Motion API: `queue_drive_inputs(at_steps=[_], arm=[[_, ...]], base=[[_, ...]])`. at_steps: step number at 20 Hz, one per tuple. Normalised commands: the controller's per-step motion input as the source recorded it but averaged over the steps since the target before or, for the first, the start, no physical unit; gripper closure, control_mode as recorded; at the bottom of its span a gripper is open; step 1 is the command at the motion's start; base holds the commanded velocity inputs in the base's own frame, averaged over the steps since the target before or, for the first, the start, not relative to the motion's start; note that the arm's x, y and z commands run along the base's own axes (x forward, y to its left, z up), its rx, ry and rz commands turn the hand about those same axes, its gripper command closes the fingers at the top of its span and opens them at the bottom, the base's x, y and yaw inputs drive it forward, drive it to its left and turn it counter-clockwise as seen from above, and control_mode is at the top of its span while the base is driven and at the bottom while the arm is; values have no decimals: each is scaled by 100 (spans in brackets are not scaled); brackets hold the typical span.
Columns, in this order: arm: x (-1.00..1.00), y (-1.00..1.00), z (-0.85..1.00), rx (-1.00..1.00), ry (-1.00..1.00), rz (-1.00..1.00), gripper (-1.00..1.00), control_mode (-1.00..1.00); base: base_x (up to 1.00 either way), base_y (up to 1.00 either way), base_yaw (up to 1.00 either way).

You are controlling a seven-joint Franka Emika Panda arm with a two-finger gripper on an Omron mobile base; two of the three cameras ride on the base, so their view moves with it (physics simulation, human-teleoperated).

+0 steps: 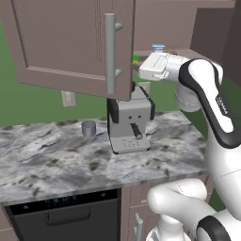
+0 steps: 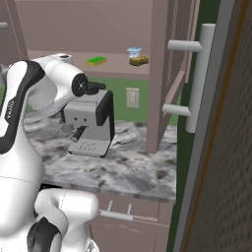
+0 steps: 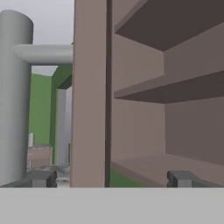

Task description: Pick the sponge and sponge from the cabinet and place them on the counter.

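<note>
Green sponge [image 2: 96, 61] with the yellow layer lies flat on the bottom shelf [image 2: 78, 64] of the open cabinet [image 2: 88, 29], toward the left in the right base view. Tan-brown sponge [image 2: 139, 60] is on the same shelf further right, well apart from the green one. Small white cup with blue rim [image 2: 133, 52] stands just beside the tan sponge, on its left and a bit behind. In the left base view just a sliver of green [image 1: 135, 58] shows past the door edge, with the cup [image 1: 158, 47] above the robot's hand.

Both sponges are untouched, nothing on the worktop [image 2: 123, 167] from the task yet.

Pincer [image 3: 111, 177]: released, the two fingertips [image 3: 39, 178] spread wide with nothing between them. The open door's [image 1: 70, 42] edge runs upright between them in the hand view, with empty shelves to its right and the door's grey bar handle [image 3: 15, 96] to its left. The hand sits at the height of the cabinet's bottom shelf, right by the door's free edge, in the left base view.

Below the cabinet: espresso machine [image 1: 129, 122] on the marble worktop, with a small grey cup [image 1: 88, 128] near it on the left. Dishwasher [image 1: 66, 216] sits under the worktop. The other cabinet door [image 2: 216, 147] is swung open close to the right camera, its bar handle [image 2: 199, 74] upright.
</note>
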Motion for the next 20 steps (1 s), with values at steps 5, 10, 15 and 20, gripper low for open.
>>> queue_drive_inputs(at_steps=[5, 10, 15, 20], arm=[[0, 26, -3, 0, 0, 4, -100, -100], [-2, 36, -11, 0, 5, 13, -100, -100], [-12, 48, -19, 0, 11, 26, -100, -100], [-24, 47, -19, 0, 11, 31, -100, -100]], base=[[0, 0, 0], [0, 0, 0], [0, 0, 0], [0, 0, 0]])
